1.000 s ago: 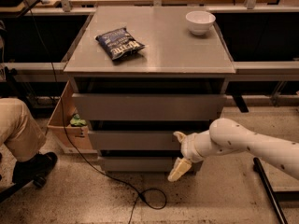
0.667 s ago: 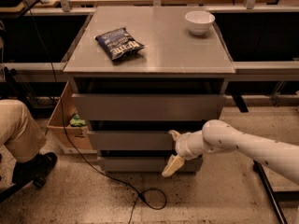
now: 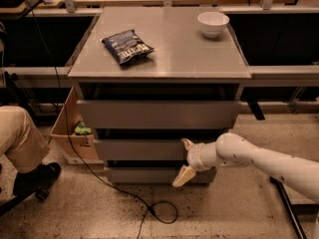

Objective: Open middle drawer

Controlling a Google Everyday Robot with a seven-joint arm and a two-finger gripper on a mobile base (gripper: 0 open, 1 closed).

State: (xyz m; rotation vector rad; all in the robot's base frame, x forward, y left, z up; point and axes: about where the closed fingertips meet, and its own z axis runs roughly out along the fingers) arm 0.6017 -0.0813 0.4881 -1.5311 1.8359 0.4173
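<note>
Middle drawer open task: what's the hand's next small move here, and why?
Probably ease the hand inward so its upper finger hooks the dark gap above the middle drawer. The hand is open at that front's right part, fingers straddling top and bottom edges, and the front has no handle to grip.

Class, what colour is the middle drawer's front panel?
The middle drawer front is plain grey, camera view; the gripper is in front of its right half.

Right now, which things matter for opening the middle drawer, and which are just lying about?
For the job: middle drawer; gripper, at that drawer's front, right of centre.
Lying about: chip bag, white bowl, both on the cabinet top; cardboard box; floor cable.
</note>
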